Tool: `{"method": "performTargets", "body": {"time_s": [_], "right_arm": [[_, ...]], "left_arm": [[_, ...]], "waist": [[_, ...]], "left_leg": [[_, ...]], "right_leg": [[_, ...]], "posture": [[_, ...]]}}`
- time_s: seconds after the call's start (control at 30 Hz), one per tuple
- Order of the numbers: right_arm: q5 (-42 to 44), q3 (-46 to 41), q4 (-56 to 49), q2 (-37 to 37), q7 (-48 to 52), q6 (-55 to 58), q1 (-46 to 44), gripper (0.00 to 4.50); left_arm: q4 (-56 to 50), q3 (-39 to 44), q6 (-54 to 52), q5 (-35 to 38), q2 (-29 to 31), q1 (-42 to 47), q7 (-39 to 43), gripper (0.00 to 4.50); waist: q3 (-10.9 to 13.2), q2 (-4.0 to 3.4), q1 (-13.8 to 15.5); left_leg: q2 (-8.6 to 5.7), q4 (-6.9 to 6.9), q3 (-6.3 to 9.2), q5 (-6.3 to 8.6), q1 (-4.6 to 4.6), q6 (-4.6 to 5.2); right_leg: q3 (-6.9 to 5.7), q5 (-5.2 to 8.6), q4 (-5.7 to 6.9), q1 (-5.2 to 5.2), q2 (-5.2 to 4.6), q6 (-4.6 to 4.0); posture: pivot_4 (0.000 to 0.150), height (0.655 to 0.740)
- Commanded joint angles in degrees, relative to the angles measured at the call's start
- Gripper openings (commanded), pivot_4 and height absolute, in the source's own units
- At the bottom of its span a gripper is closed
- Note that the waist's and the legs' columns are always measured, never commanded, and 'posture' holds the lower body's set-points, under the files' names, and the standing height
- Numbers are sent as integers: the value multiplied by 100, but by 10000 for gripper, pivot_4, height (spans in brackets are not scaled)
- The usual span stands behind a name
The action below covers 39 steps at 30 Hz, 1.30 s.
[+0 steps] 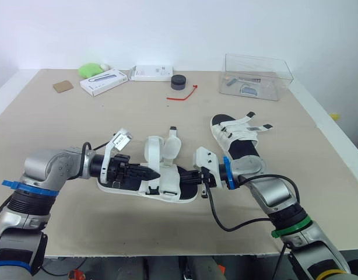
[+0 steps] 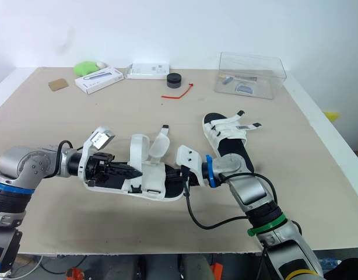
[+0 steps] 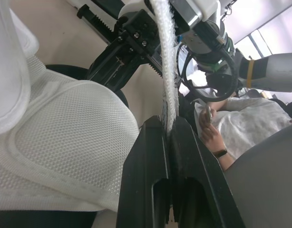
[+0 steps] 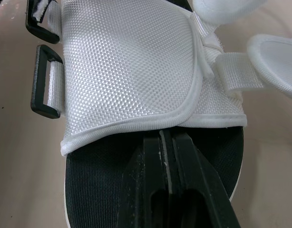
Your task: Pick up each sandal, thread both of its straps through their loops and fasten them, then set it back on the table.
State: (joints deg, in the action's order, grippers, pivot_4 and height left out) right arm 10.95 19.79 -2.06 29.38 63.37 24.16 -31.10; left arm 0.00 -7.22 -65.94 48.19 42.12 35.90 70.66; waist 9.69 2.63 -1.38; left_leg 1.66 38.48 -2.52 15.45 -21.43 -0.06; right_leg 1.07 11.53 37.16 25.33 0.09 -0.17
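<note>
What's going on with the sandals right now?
Both claws are on the near sandal at the front of the table. The left claw is shut on a white strap. The right claw is shut at the black footbed; I can't tell if it grips anything. The flaps stand up loose and the black loops are empty, so nothing is threaded yet. The other sandal lies farther back.

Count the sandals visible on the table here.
2. The near sandal is at the front centre of the table, between the left pincer and the right pincer. The far sandal sits farther back, to the robot's right. None appears hidden.
</note>
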Motion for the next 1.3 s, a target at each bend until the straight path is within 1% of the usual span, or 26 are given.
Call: {"method": "performTargets", "body": {"time_s": [0.03, 0.57, 0.73, 0.97, 1.17, 1.3], "right_arm": [[-14, -40, -92, 42, -35, 46, 57, 0], [-21, -36, -42, 58, 4, 35, 19, 0], [-28, -36, -36, 68, 14, 26, 17, 0], [-27, -47, -40, 88, 20, 25, 33, 0], [-36, -37, 3, 74, 27, -13, 18, 0], [-44, -28, -17, 92, 33, -29, 48, 0]], "left_arm": [[-54, -32, 85, -90, 67, 99, 139, 620], [20, -34, 278, -390, 141, 137, 300, 620], [61, 23, 250, -367, 122, 162, 326, 620], [-437, -51, 194, -282, 217, -17, 396, 620], [-599, -64, 157, -260, 201, -99, 367, 620], [-696, -116, 317, -432, 263, -342, 259, 620]], "waist": [[0, 0, 0], [0, 0, 0], [0, 0, 0], [0, 0, 1], [0, 0, 1], [0, 0, 0]], "left_leg": [[0, 0, 0, 0, 0, 0], [0, 0, 2, 0, 0, 0], [0, 0, 3, 0, -1, 0], [0, 0, 4, 0, -3, 0], [0, 0, 5, 0, -2, 0], [2, 0, 5, 0, -2, 1]], "right_leg": [[0, 0, 0, 0, 0, 0], [-2, 1, 0, 0, 1, -1], [-3, 1, 0, 0, 0, -1], [-2, 2, 0, 0, -1, 1], [-3, 2, 0, 0, -2, 1], [-1, 3, 0, 0, -2, 3]], "posture": [[1500, 7400], [1500, 7400], [1500, 7400], [1500, 7400], [1500, 7400], [1500, 7400]]}}
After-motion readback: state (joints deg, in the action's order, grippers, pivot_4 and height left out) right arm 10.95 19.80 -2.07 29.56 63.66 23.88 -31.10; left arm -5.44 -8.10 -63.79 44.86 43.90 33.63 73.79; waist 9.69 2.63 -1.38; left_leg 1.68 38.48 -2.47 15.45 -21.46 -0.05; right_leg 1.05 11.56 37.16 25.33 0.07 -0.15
